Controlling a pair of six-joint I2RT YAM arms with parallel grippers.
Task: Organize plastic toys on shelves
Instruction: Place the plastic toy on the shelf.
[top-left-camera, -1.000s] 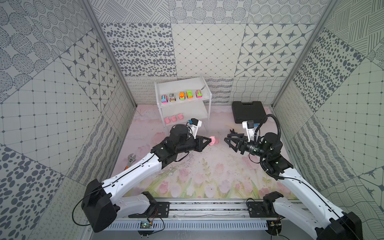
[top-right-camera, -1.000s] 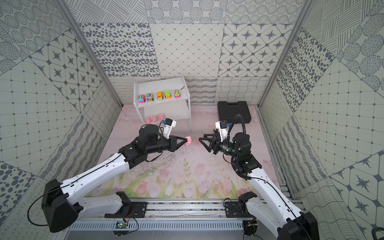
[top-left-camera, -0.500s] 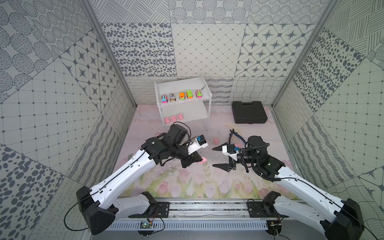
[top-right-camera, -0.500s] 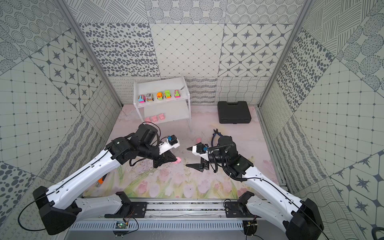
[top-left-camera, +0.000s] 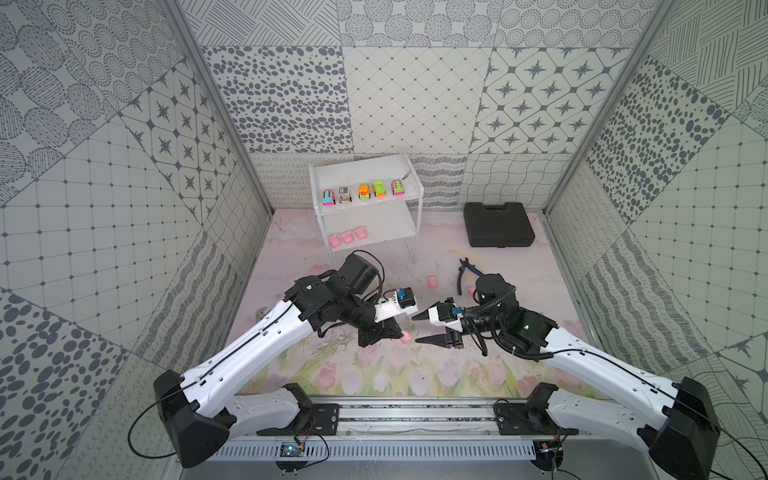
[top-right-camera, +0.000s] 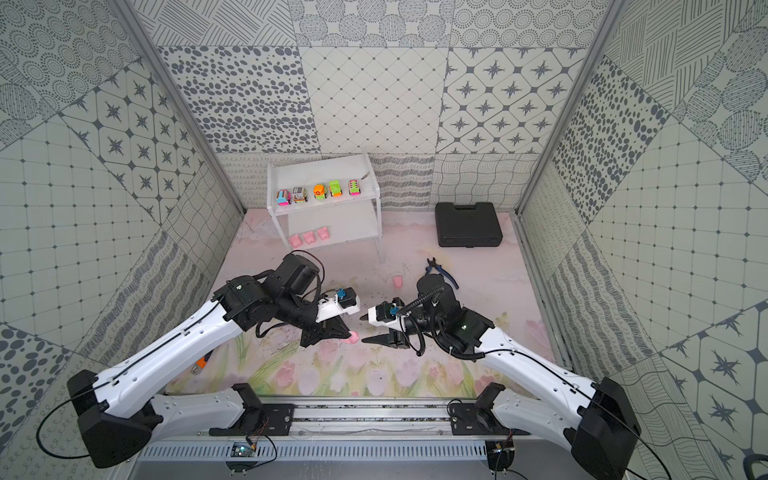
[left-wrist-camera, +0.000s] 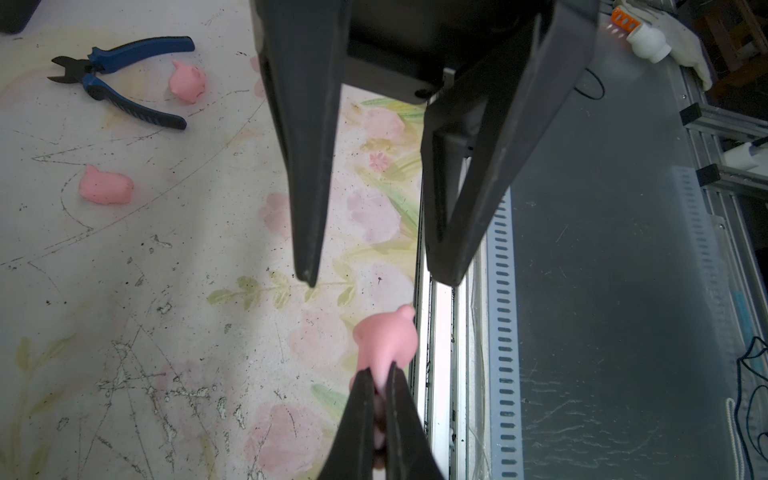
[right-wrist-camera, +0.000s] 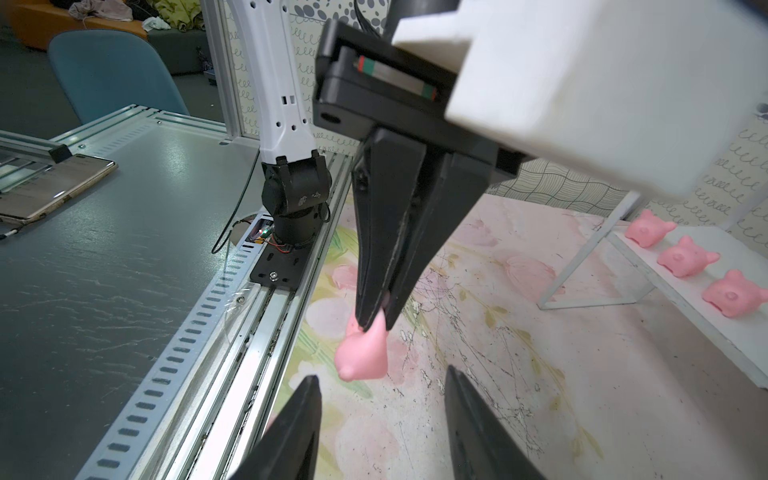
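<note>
My left pincer (left-wrist-camera: 377, 376) pinches a small pink pig-shaped plastic figure (left-wrist-camera: 386, 340); my right pincer (left-wrist-camera: 378, 276) faces it, spread.

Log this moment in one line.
left gripper shut on pig | right gripper open, facing pig | shelf: five cars top, three pigs lower | two pigs loose on mat

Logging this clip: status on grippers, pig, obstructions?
Left gripper shut on pig. Right gripper open, tips just short of pig. Pliers and two loose pigs lie off to the side.
</note>
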